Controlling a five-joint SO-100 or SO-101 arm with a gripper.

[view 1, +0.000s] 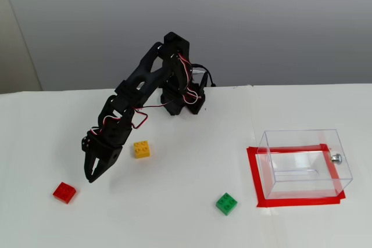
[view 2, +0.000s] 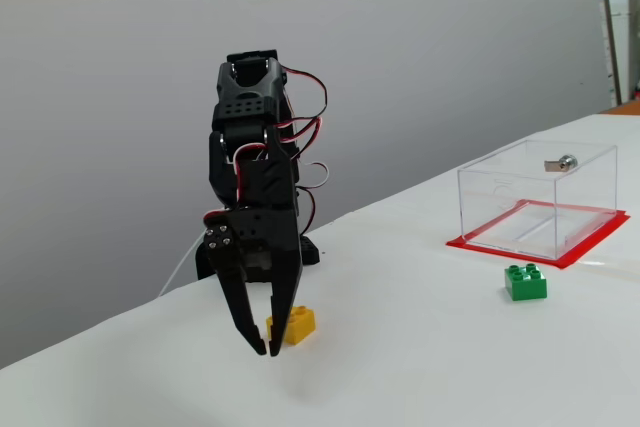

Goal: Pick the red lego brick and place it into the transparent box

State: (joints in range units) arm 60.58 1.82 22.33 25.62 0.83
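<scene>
Fixed views disagree on content: only one shows the red lego brick (view 1: pixel 64 192), lying on the table (view 1: pixel 174 225) just down-left of the pincer (view 1: pixel 92 178), apart from it. The pincer (view 2: pixel 266 349) points down, its fingers only narrowly parted and holding nothing. Just behind it in both sits a yellow brick (view 2: pixel 296 325). Well off to its right lie a green brick (view 1: pixel 226 203) and the transparent box (view 1: pixel 305 164) on red tape. No writing is legible.
</scene>
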